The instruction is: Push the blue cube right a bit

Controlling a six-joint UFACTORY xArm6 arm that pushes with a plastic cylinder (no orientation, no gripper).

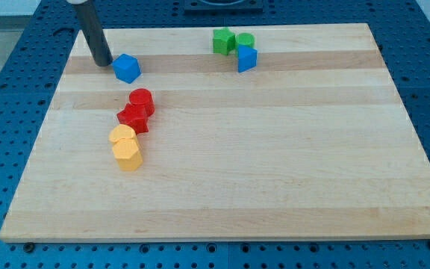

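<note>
1. Looks like a robotics lab / test bench, not a home or shop; the setup is bare and purpose-built.
2. Blue metal base [21,45] w/ a regular grid of holes runs all round the board; typical optical-breadboard style mounting plate.
3. Pale wooden board [275,172] sits flat on that plate; clean, light planks, corner fixings at the view's bottom edge.
4. A dark rod [94,33] comes down from the view's top, my tip [103,63] on the wood; machine hardware, not a person's tool.
5. Small plastic blocks in plain colours, e.g. blue cube [127,68], red [137,110], yellow [126,148], green [232,41]; experiment props.
</note>
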